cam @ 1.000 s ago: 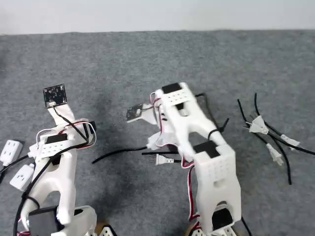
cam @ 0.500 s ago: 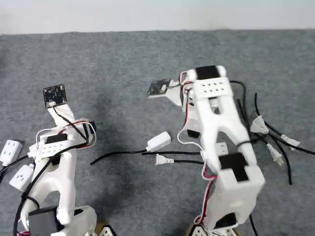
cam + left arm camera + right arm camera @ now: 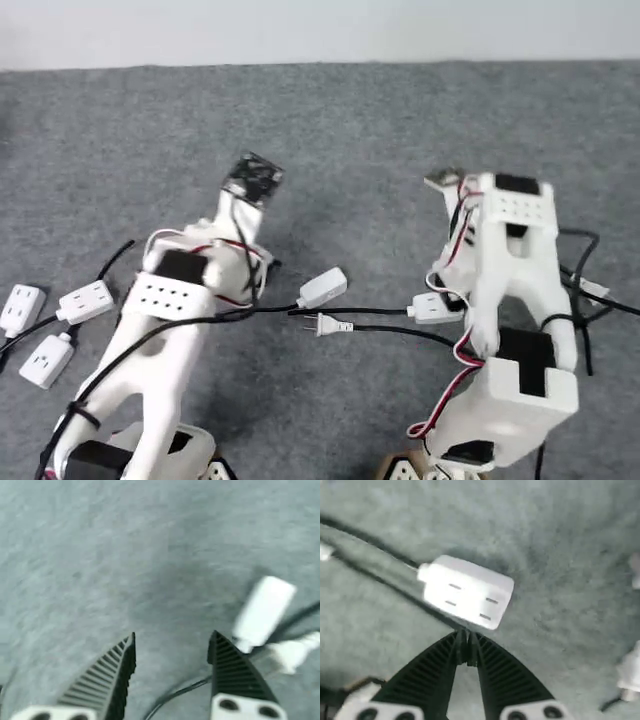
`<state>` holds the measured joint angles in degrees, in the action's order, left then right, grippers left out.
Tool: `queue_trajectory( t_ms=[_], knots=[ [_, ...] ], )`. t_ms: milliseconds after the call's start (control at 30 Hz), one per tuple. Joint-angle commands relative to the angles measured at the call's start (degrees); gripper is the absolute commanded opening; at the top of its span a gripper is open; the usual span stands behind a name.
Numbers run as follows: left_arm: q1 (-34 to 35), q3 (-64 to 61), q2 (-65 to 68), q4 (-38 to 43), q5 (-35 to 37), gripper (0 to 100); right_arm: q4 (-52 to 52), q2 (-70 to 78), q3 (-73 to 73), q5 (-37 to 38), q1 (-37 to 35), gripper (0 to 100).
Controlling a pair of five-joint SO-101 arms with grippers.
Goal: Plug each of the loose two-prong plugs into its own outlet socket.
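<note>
Three white outlet sockets (image 3: 85,300) lie in a loose cluster at the left edge of the grey-carpeted bench (image 3: 400,120), each on a black cord and none with a plug in it. Just right of them the left arm (image 3: 150,350) stretches out over the carpet toward the middle of the bench. The left arm's jaws stand wide apart with nothing between them, above bare carpet. A fourth outlet socket (image 3: 322,288) (image 3: 262,610) lies a little beyond one of the open tips, off to the side and not between them. This middle socket rests at a slant, with its black cord trailing back under the left arm.

Near it, on the side toward the arm bases, lies a loose two-prong plug (image 3: 322,324). Its prongs point left, it is clear of every socket, and its cord runs off to the right.

Further right, a fifth outlet socket (image 3: 430,308) (image 3: 467,600) lies beside the right arm (image 3: 510,280), slotted face up. The right arm's jaws are closed tip to tip on nothing, just short of that socket. Past the right arm, another white plug (image 3: 630,677) lies on the carpet, well apart from the sockets.
</note>
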<state>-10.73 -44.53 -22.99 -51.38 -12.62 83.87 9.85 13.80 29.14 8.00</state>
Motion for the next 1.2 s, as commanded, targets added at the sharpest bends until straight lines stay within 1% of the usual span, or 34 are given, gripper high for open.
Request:
queue_trajectory(
  t_ms=[0, 67, 133, 200, 300, 333, 400, 467, 700, 867, 933, 1033, 1167],
  knots=[
    [-7.30, 1.54, -1.93, -0.88, -0.97, 23, -12.09, -2.95, 8.44, -4.57, 0.57, 0.9],
    [-11.87, -0.04, -1.93, -0.70, -2.99, 23, -17.80, -2.86, 12.22, -5.54, 0.92, 0.9],
    [-15.38, -1.54, -1.85, 0.97, -3.78, 23, -20.88, -2.95, 14.07, -5.98, 1.89, 0.9],
    [-16.70, -2.68, -1.85, 3.96, -3.87, 23, -23.16, -2.51, 14.95, -6.15, 2.95, 0.9],
    [-16.88, -3.56, -0.97, 7.47, -4.31, 23, -26.15, -2.51, 15.56, -6.15, 5.58, 0.9],
    [-16.79, -3.38, 0.26, 7.82, -5.80, 23, -26.95, -2.51, 15.82, -6.15, 6.11, 0.9],
    [-16.53, -1.71, 4.40, 7.91, -7.91, 23, -27.91, -2.51, 16.00, -6.15, 6.37, 0.9],
    [-15.74, 1.45, 10.02, 8.44, -8.00, 23, -28.00, -2.51, 16.00, -6.15, 6.20, 0.9],
    [-14.68, 12.88, 27.08, 8.35, -8.09, 23, -28.44, -2.51, 16.00, -6.15, 6.20, 0.9],
    [-14.68, 18.42, 31.74, 6.42, -8.26, 22, -28.53, -2.42, 16.09, -6.07, 5.14, 0.9],
    [-14.68, 18.86, 32.26, 6.33, -8.53, 17, -28.79, -2.42, 16.70, -5.89, 4.18, 0.9],
    [-14.68, 19.03, 32.44, 6.24, -10.11, 1, -29.85, -2.42, 17.14, -5.80, 3.82, 0.9],
    [-14.68, 19.47, 32.09, 2.37, -11.25, 1, -30.11, -2.42, 17.23, -5.80, 3.82, 0.9]
  ],
)
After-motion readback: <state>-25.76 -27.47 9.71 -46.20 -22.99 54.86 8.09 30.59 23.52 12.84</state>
